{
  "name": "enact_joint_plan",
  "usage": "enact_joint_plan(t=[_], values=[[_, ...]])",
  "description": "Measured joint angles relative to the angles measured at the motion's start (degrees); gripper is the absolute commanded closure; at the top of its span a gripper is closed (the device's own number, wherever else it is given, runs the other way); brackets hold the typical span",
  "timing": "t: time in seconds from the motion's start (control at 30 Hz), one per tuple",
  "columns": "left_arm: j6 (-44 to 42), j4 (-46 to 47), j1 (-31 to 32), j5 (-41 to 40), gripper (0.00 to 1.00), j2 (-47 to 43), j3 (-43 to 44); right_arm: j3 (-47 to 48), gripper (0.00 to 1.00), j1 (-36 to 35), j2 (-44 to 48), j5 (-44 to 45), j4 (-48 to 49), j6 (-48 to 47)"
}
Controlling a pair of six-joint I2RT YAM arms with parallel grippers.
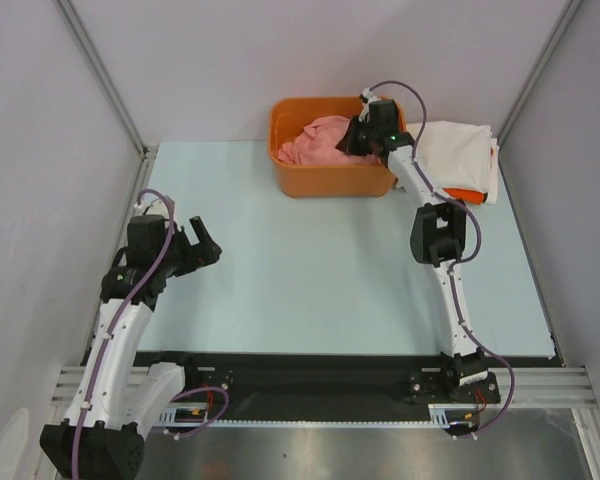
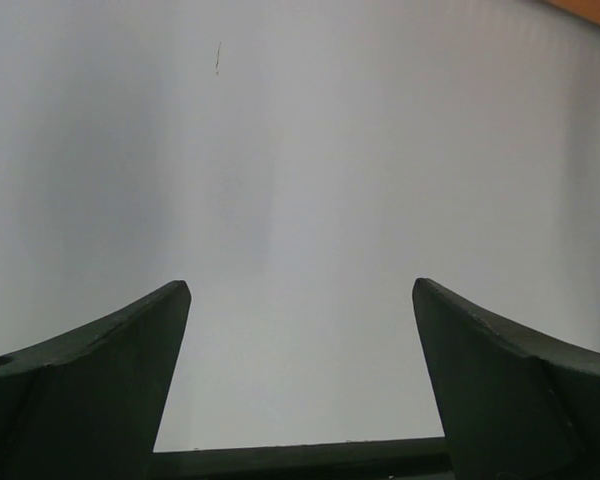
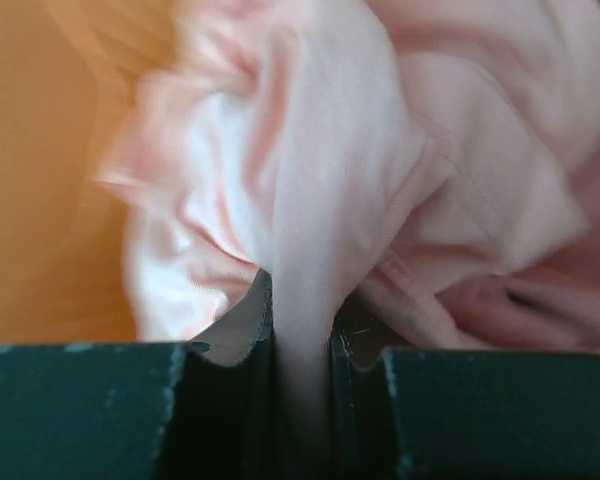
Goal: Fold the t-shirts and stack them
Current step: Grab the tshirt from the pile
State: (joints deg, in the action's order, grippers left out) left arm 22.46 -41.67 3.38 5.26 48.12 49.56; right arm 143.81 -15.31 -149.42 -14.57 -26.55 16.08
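The pink t-shirt (image 1: 315, 140) lies crumpled inside the orange tub (image 1: 330, 182), which stands at the far edge of the counter (image 1: 310, 270), a little right of the middle. The right gripper (image 1: 356, 136) has reached down over the tub's right end and sits against the right side of the heap. The right wrist view shows the right gripper (image 3: 300, 310) pinching a thick fold of the pink t-shirt (image 3: 380, 150): cloth fills the narrow gap between the two dark fingers (image 3: 230, 330), and the rest of the shirt bunches up loosely beyond them. The tub's orange wall (image 3: 40, 200) rises close on the left of that view, so the shirt is hemmed in by the tub on all sides.

Just to the right of the tub, near the right wall of the enclosure, a cream t-shirt (image 1: 460, 150) lies folded into a square on top of an orange t-shirt (image 1: 467, 193), of which only a strip along the near edge shows. The right arm runs up from its base past the near left corner of this stack.

The left gripper (image 1: 206, 243) hangs well apart from all of this, over the bare left part of the counter. Its fingers (image 2: 100, 370) are spread wide with nothing between them, only the pale counter (image 2: 280, 150) beyond.
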Motion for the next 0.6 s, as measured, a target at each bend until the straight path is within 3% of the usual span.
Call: enact_joint_plan(t=[0.43, 0.6], values=[[0.0, 0.0, 0.0, -0.6, 0.00, -1.3, 0.0, -0.3, 1.00, -2.6, 27.2, -9.0, 9.3, 8.7], [0.0, 0.0, 0.0, -0.6, 0.00, -1.7, 0.0, -0.3, 1.00, -2.0, 33.7, -11.6, 10.9, 10.5]])
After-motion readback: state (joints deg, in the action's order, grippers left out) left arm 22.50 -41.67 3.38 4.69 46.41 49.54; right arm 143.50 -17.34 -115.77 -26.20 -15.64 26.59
